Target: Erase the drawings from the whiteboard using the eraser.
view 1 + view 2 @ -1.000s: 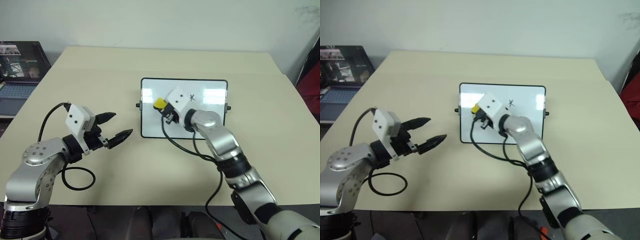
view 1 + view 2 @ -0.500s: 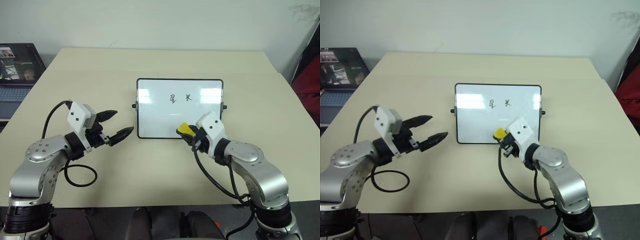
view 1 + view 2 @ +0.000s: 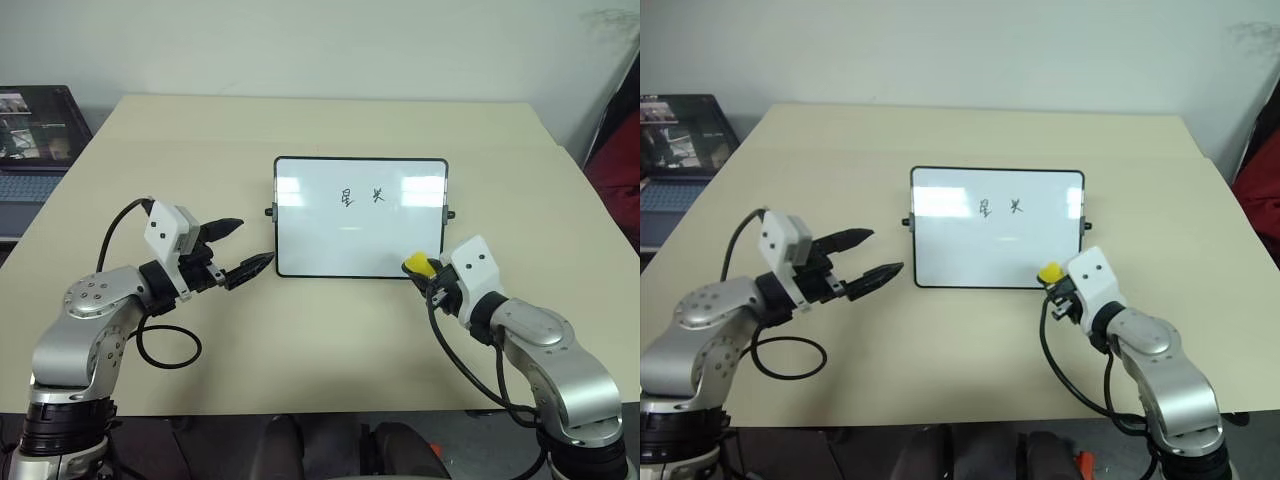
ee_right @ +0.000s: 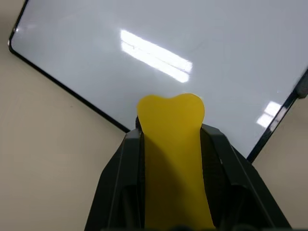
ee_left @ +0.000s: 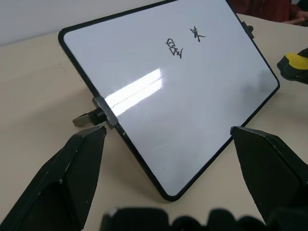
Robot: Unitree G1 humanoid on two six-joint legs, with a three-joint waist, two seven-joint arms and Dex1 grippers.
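A: Where was the eraser (image 3: 417, 266)?

B: Clenched in the right gripper (image 3: 432, 280), its jaws tight on either side of the yellow block; it sat at the near right corner of the board (image 3: 300, 225), just off the frame, not over the marks.

A: And the drawings (image 3: 360, 197)?

B: Two were legible on the upper middle of the board, side by side, well apart from the eraser; I could not tell whether it touched the frame or hung just above the table (image 3: 300, 330).

A: The left gripper (image 3: 232, 252)?

B: Released, jaws spread wide, pointing at the board's left edge, near the small knob (image 5: 98, 114) but not touching it.

A: So what could have gone wrong?

B: The board lay loose on the table with nothing steadying it; a wipe from that corner could have shoved it sideways rather than cleaning it; the left jaws were close enough to brace it, yet gripped nothing.

A: Anything else?

B: The eraser stuck out only a little past the jaws; tilted badly, a fingertip could have dragged on the glossy surface instead; and a stroke starting low could have caught the frame.
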